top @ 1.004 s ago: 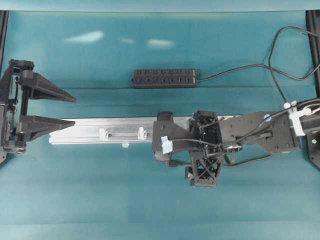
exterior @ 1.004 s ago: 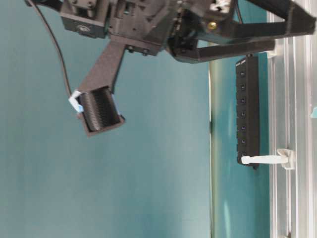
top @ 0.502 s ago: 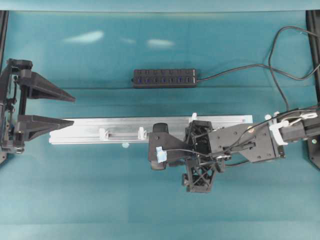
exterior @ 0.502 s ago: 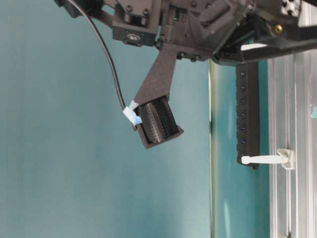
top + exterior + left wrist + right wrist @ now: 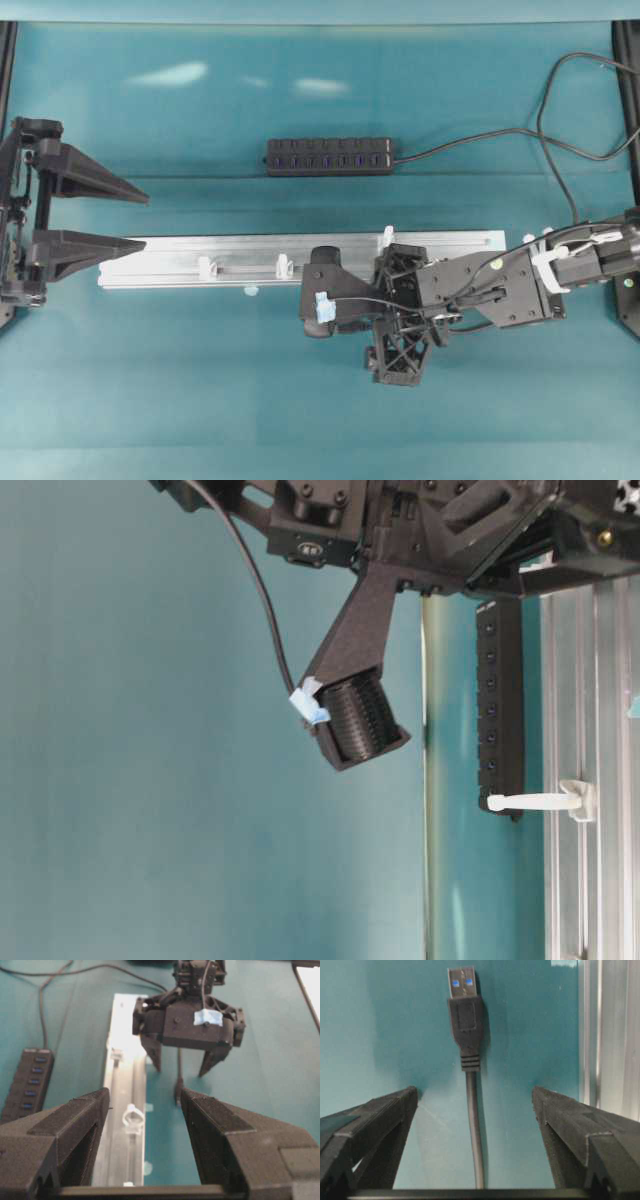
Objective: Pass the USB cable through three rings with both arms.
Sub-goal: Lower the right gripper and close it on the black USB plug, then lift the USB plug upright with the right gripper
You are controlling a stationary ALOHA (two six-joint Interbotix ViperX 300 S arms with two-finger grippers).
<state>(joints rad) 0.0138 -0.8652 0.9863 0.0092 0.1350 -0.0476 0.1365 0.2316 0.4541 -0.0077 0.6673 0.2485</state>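
Jaws on my right gripper (image 5: 472, 1125) stand apart, straddling the USB cable (image 5: 472, 1125), which lies untouched on the teal counter (image 5: 200, 400) beside the aluminium rail (image 5: 160, 262), plug (image 5: 465, 1007) pointing away, probably lined up for a grasp. My left gripper (image 5: 145, 1110) waits released near the rail's far end, facing the rings (image 5: 208, 267).

No readable text, labels, brands or numbers are showing in any view. A small pale marking is sitting on the right arm's black housing (image 5: 309, 550) in the table-level view, but it is too blurred to read. The pale-blue tape tab (image 5: 208, 1017) on the right gripper's body is showing blank. The hub strip (image 5: 330, 156) ports are carrying no legible print.
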